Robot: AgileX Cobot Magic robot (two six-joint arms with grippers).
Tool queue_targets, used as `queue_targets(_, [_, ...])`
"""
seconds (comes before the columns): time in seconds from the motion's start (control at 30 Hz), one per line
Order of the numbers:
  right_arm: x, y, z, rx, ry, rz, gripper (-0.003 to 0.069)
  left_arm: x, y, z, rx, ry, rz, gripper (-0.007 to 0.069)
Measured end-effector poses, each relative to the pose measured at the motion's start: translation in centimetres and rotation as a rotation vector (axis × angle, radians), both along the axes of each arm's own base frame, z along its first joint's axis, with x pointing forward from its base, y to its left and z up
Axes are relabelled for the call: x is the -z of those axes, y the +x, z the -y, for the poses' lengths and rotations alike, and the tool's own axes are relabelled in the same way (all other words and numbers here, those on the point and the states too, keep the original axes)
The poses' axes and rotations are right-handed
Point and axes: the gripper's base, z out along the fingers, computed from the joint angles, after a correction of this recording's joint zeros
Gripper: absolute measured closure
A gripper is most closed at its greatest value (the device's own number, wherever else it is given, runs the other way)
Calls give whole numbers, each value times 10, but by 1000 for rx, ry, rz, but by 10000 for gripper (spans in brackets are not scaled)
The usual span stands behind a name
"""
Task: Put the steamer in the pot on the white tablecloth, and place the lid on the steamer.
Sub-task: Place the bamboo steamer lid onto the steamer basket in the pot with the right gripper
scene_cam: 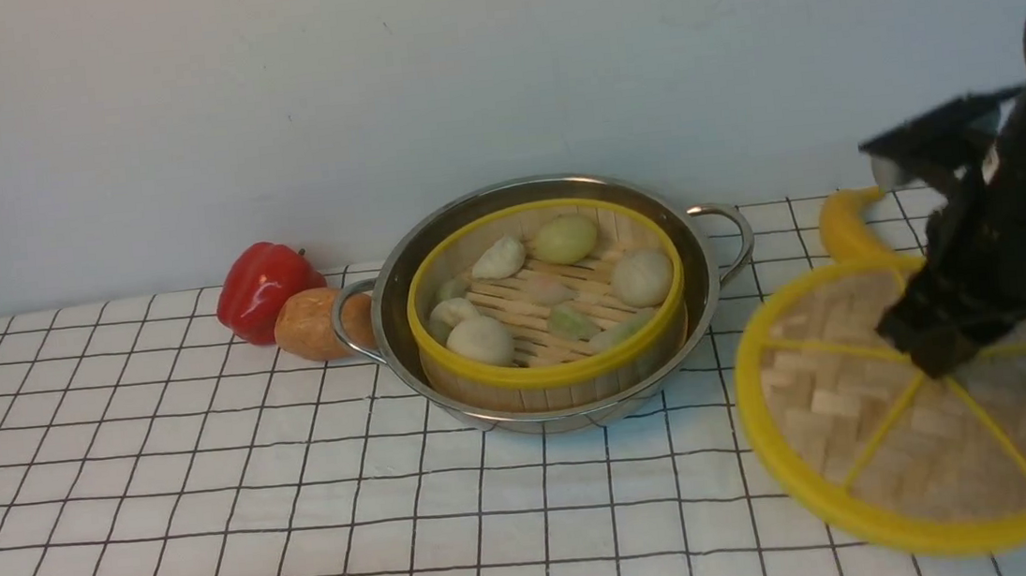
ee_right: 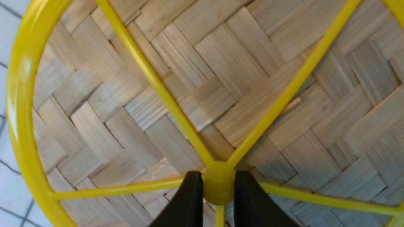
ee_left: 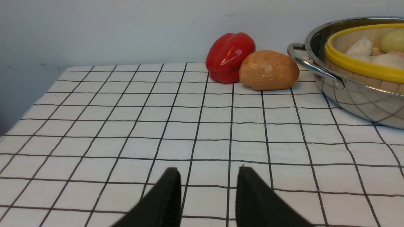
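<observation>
Yellow-ribbed lid is hanging by its hub, right jaws pinching centrally, presumably for balance; left jaws are gaping empty; steamer is nesting in pot near bench's back edge.

Bamboo steamer of dumplings and buns, seated inside the two-handled stainless-steel pot; red bell pepper stands near its left handle. At right, the right gripper grasps the woven-bamboo lid by its hub.

Left tool parted; right tool clamped, its arm slanting downward
</observation>
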Motion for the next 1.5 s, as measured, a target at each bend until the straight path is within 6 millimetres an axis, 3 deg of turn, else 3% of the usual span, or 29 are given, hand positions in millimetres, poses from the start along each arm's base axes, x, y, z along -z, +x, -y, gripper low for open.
queue_targets(0.2, [-67, 18, -18, -65, 59, 225, 522, 0, 0, 0, 0, 0, 0, 382])
queue_targets(0.37, [-90, 19, -31, -150, 91, 299, 522, 0, 0, 0, 0, 0, 0, 382])
queue_targets(0.47, [-99, 23, -57, -263, 112, 341, 522, 0, 0, 0, 0, 0, 0, 382])
queue_targets(0.6, [-92, 31, -83, -373, 96, 348, 522, 0, 0, 0, 0, 0, 0, 382])
queue_targets(0.67, [-82, 40, -105, -474, 78, 352, 522, 0, 0, 0, 0, 0, 0, 382])
queue_targets(0.83, [-71, 60, -130, -569, 65, 381, 522, 0, 0, 0, 0, 0, 0, 382])
queue_targets(1.13, [-43, 85, -146, -661, 45, 379, 522, 0, 0, 0, 0, 0, 0, 382])
queue_targets(1.5, [-22, 92, -153, -803, 31, 369, 522, 0, 0, 0, 0, 0, 0, 382])
